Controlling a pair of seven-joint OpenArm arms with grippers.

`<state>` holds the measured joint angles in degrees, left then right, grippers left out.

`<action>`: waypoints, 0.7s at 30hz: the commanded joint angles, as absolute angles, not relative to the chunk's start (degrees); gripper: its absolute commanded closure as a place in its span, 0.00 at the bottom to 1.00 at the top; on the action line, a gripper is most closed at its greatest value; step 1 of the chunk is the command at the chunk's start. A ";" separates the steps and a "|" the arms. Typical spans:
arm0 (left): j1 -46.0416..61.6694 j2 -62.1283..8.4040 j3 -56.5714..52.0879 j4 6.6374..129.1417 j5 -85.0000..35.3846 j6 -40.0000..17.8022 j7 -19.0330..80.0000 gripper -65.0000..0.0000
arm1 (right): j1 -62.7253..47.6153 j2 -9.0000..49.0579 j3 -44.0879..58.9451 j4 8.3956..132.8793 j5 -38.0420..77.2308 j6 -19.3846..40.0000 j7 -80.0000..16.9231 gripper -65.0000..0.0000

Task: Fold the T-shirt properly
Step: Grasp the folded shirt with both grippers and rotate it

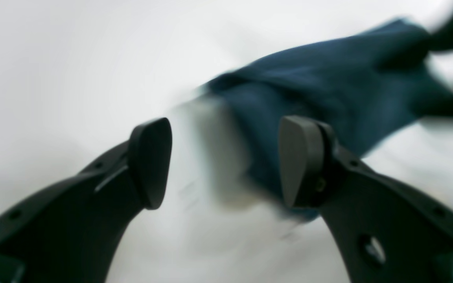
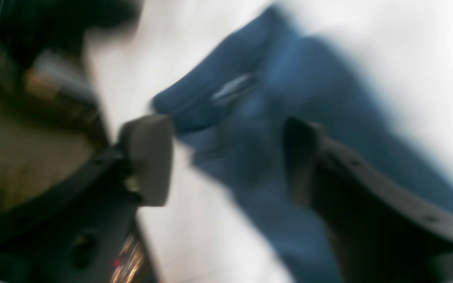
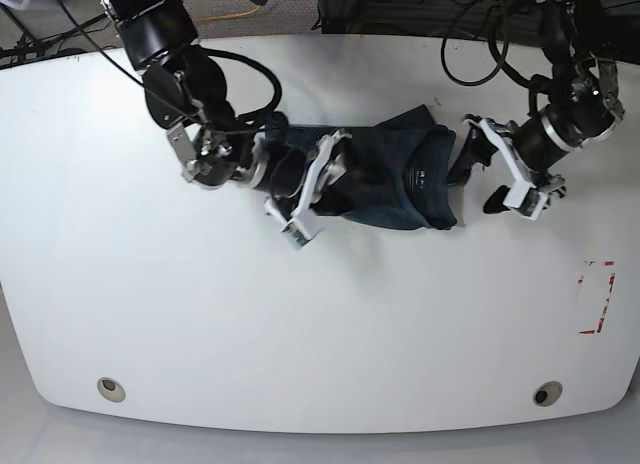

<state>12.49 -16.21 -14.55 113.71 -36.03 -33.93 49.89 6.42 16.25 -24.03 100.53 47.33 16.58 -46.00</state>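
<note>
The dark navy-teal T-shirt point(image 3: 390, 179) lies as a folded bundle on the white table point(image 3: 150, 284); a small white neck label point(image 3: 422, 174) shows on it. My right gripper point(image 3: 322, 187) is open over the shirt's left end, jaws spread wide and holding nothing. In the blurred right wrist view the shirt point(image 2: 273, 110) lies between and beyond the open fingers point(image 2: 150, 157). My left gripper point(image 3: 484, 164) is open and empty beside the shirt's right end. In the left wrist view the shirt point(image 1: 328, 78) lies just beyond the spread fingers point(image 1: 301, 161).
A red outlined rectangle point(image 3: 597, 296) is marked near the table's right edge. Two round fittings point(image 3: 112, 388) point(image 3: 545, 393) sit near the front edge. Cables and equipment point(image 3: 480, 24) crowd the back edge behind the arms.
</note>
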 commanded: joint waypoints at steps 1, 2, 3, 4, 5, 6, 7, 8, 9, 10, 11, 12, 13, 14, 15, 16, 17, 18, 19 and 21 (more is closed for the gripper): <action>11.21 -16.13 -10.86 114.77 -37.05 -34.15 48.40 0.40 | 7.25 17.19 -19.47 101.23 48.04 17.19 -44.70 0.53; 10.68 -15.25 -9.71 114.68 -36.88 -34.15 48.40 0.40 | 7.25 17.36 -17.80 100.53 48.04 17.19 -44.70 0.55; 10.24 -14.20 -8.66 114.68 -36.88 -34.15 48.48 0.40 | 7.43 17.45 -16.22 99.65 48.04 17.19 -44.70 0.58; 10.07 -13.23 -7.69 114.59 -36.79 -34.15 48.57 0.40 | 7.69 17.45 -14.37 98.59 48.04 17.19 -44.70 0.61; 10.07 -12.18 -6.64 114.51 -36.79 -34.15 48.57 0.40 | 8.66 17.54 -12.88 96.84 48.04 17.19 -44.70 0.65; 10.07 -11.65 -6.02 114.42 -36.70 -34.15 48.66 0.40 | 9.36 17.89 -12.70 95.60 48.04 17.27 -44.79 0.67; 9.98 -11.21 -5.23 114.42 -36.70 -34.15 48.66 0.40 | 9.98 18.42 -12.79 93.93 48.04 17.27 -44.79 0.70; 9.98 -10.68 -4.44 114.33 -36.18 -34.15 48.66 0.40 | 11.03 18.95 -12.88 91.82 48.04 17.27 -44.70 0.72; 10.15 -10.24 -3.30 114.33 -34.42 -34.15 48.66 0.40 | 12.18 18.95 -12.97 89.45 48.04 17.27 -44.70 0.74; 10.24 -9.80 -2.42 114.33 -32.84 -34.15 48.66 0.40 | 12.88 18.95 -13.23 87.69 48.04 17.27 -44.62 0.75; 10.42 -9.45 -1.63 114.24 -31.25 -34.15 48.66 0.40 | 13.32 18.95 -13.49 86.37 48.04 17.27 -44.62 0.75; 10.59 -9.19 -0.66 114.15 -29.23 -34.15 48.66 0.40 | 13.85 18.95 -14.11 84.79 48.04 17.27 -44.53 0.76; 11.03 -9.01 0.57 113.54 -27.03 -34.15 48.66 0.40 | 14.37 18.95 -14.73 83.21 47.96 17.27 -44.53 0.76; 11.30 -9.01 1.36 113.01 -25.63 -34.15 48.66 0.40 | 14.73 18.95 -15.16 81.98 47.96 17.27 -44.18 0.75; 11.56 -9.10 1.89 112.57 -24.40 -34.15 48.66 0.40 | 14.90 18.95 -15.60 81.01 47.96 17.27 -43.56 0.75; 11.82 -9.27 2.15 112.22 -23.43 -34.15 48.66 0.40 | 14.90 18.95 -16.22 80.13 47.96 17.27 -42.51 0.75; 12.00 -9.45 2.24 111.96 -22.64 -34.15 48.66 0.40 | 14.90 19.12 -16.92 79.08 47.87 17.27 -41.10 0.75; 12.00 -9.45 2.07 111.78 -22.20 -34.15 48.66 0.40 | 14.90 19.30 -17.36 78.55 47.69 17.27 -40.13 0.75; 12.09 -9.63 1.98 111.34 -21.85 -34.15 48.66 0.40 | 14.90 19.38 -18.15 77.85 46.90 17.27 -38.99 0.75; 12.00 -11.65 1.98 109.85 -21.67 -34.15 48.57 0.40 | 14.90 19.38 -19.82 76.18 42.86 17.27 -37.14 0.75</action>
<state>12.47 -10.00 2.07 110.00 -20.91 -34.22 49.80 13.47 18.90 -19.35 76.31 44.62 16.82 -39.00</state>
